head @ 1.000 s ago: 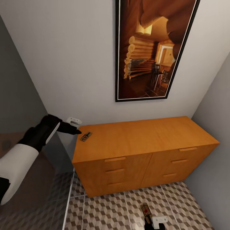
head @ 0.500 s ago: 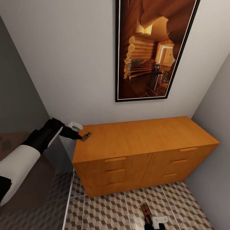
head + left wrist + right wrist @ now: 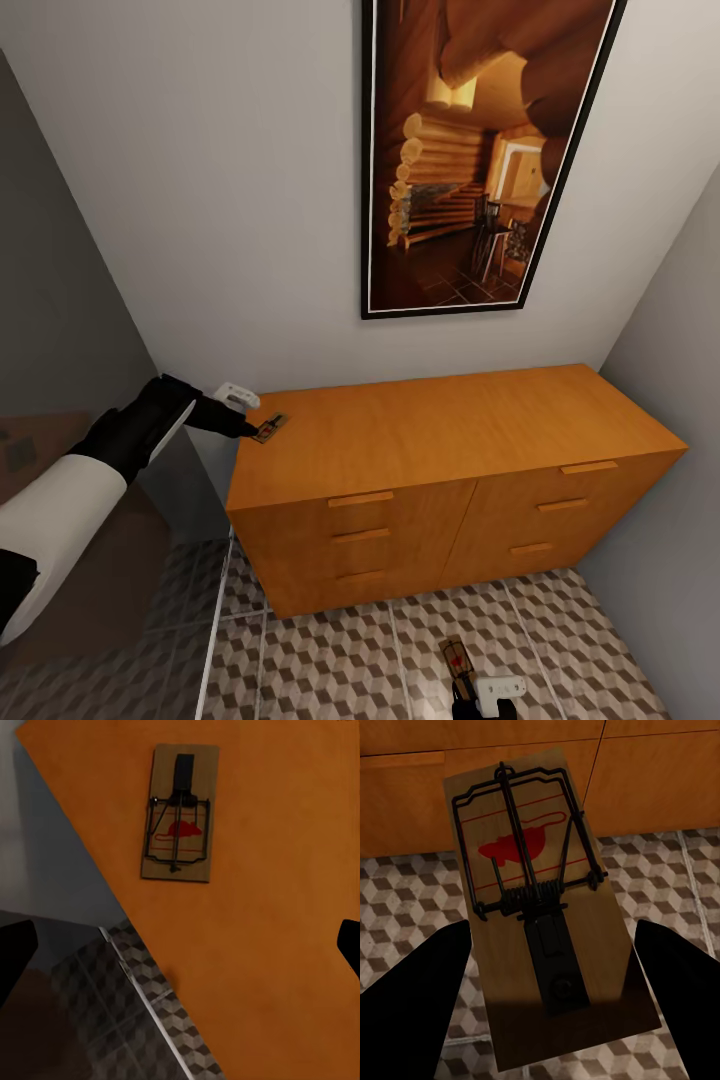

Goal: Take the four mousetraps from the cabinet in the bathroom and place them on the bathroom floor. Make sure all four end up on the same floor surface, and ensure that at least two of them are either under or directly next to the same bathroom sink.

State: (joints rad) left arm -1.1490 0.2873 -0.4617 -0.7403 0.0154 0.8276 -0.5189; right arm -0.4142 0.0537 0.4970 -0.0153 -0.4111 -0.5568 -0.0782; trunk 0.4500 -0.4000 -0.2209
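From the head camera, the left claw [image 3: 243, 424] reaches the far-left corner of the cabinet [image 3: 440, 440], at a mousetrap [image 3: 269, 428]; the right claw [image 3: 478, 700] hangs over the bathroom floor [image 3: 340, 670]. The left wrist camera shows spread fingertips [image 3: 15, 949] empty, the trap lying flat ahead of them. In the right wrist camera, wide-apart fingers [image 3: 420, 997] flank a second mousetrap [image 3: 536, 900]; whether they grip it is unclear.

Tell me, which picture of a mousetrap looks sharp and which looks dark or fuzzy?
Right wrist view: the held mousetrap is sharp and big, its near end in shadow. Left wrist view: the mousetrap on the cabinet is dimmer but clear. Head view: it is tiny and blurry.
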